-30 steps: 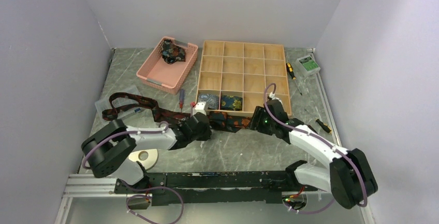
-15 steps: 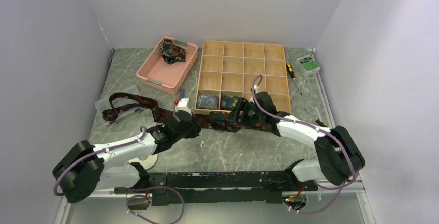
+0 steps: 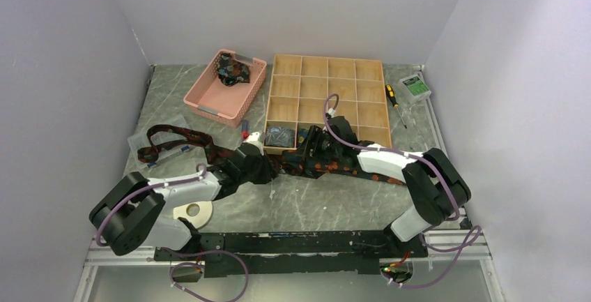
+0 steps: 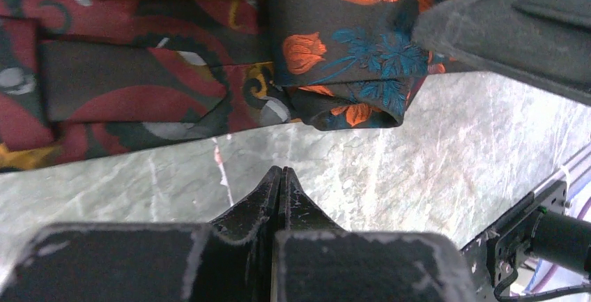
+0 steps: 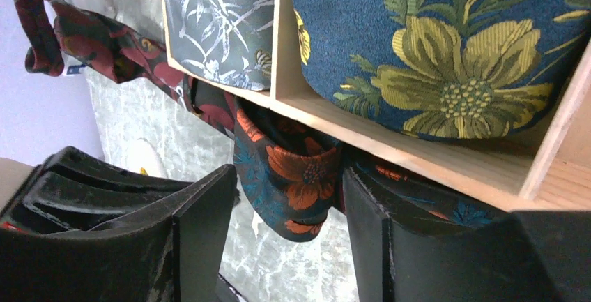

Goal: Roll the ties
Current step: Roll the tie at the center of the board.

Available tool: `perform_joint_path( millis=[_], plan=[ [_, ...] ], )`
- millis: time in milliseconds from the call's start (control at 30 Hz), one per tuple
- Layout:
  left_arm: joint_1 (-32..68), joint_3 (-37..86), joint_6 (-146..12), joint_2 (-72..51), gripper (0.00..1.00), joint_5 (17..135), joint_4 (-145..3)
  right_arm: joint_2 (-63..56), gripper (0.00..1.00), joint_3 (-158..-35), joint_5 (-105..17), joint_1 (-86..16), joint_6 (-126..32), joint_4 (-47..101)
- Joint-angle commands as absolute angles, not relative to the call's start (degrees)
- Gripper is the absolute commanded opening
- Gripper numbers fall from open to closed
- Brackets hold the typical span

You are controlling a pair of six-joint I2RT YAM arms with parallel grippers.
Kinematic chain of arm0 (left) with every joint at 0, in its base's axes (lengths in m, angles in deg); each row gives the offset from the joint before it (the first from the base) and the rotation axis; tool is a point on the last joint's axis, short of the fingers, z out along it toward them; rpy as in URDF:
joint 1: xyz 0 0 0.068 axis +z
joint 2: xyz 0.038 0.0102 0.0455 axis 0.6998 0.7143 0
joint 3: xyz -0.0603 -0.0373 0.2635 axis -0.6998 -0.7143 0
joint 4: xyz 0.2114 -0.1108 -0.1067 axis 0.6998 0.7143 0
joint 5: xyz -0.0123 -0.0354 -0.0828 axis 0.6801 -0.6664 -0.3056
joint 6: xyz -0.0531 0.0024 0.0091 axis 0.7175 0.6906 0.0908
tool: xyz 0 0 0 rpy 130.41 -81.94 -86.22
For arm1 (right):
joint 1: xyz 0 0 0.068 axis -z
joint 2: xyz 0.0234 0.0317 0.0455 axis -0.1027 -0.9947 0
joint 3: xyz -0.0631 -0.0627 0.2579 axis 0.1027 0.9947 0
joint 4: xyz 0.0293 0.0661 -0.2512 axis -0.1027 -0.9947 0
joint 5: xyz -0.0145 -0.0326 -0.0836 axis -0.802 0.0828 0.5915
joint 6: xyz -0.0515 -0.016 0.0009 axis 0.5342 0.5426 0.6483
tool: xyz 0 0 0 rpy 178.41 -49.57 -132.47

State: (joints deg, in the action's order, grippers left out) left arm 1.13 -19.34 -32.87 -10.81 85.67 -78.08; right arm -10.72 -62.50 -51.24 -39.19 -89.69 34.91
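Note:
A dark tie [image 3: 339, 167] with orange and blue flowers lies along the front of the wooden box [image 3: 370, 116]. Its left end is a loose roll [image 4: 348, 58]. My right gripper [image 5: 282, 229] stands open astride that roll [image 5: 296, 176], one finger on each side and a gap on the left. Just left of the roll, my left gripper [image 4: 281, 174] is shut and empty over bare table. A maroon tie [image 3: 178, 138] stretches away to the left, and its pointed end [image 4: 132, 89] lies beside the roll. From above, my right gripper [image 3: 311, 146] and left gripper [image 3: 263, 167] sit close together.
Two rolled ties fill front compartments of the box: a blue one with yellow flowers [image 5: 446, 51] and a grey leafy one [image 5: 216, 23]. A pink basket [image 3: 209, 100] holds another tie [image 3: 232, 72]. A white tape ring [image 3: 194, 210], screwdrivers [image 3: 392, 96] and a green device [image 3: 415, 87] lie around.
My right arm has swung left along the box front and now has its open fingers around the tie's rolled end. The left gripper drew back left, then returned a little.

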Motion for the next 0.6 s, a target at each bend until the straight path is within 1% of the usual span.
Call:
perform_joint_path(
  millis=[0,67,200,300,567],
  plan=[
    [1.36,-17.08,-34.88,-6.67,0.04,78.45,-85.03,-11.98,0.6,-66.1,-49.01,-39.07,-89.84,35.12],
    [1.36,-16.59,-34.57,-4.34,0.03,76.99,-86.37,-13.06,0.56,-66.6,-49.49,-39.03,-90.11,35.42],
    [1.36,-15.87,-33.98,-0.92,0.03,74.55,-89.22,-14.53,0.45,-67.46,-51.17,-39.03,-91.16,35.61],
    [1.35,-15.53,-33.51,1.41,0.03,74.37,-91.12,-14.63,0.4,-67.24,-52.11,-39.03,-92.07,35.27],
    [1.39,-13.73,-32.25,7.21,0.03,77.84,-93.3,-13.67,0.36,-64.68,-54.06,-39.03,-94.74,35.89]
  ],
)
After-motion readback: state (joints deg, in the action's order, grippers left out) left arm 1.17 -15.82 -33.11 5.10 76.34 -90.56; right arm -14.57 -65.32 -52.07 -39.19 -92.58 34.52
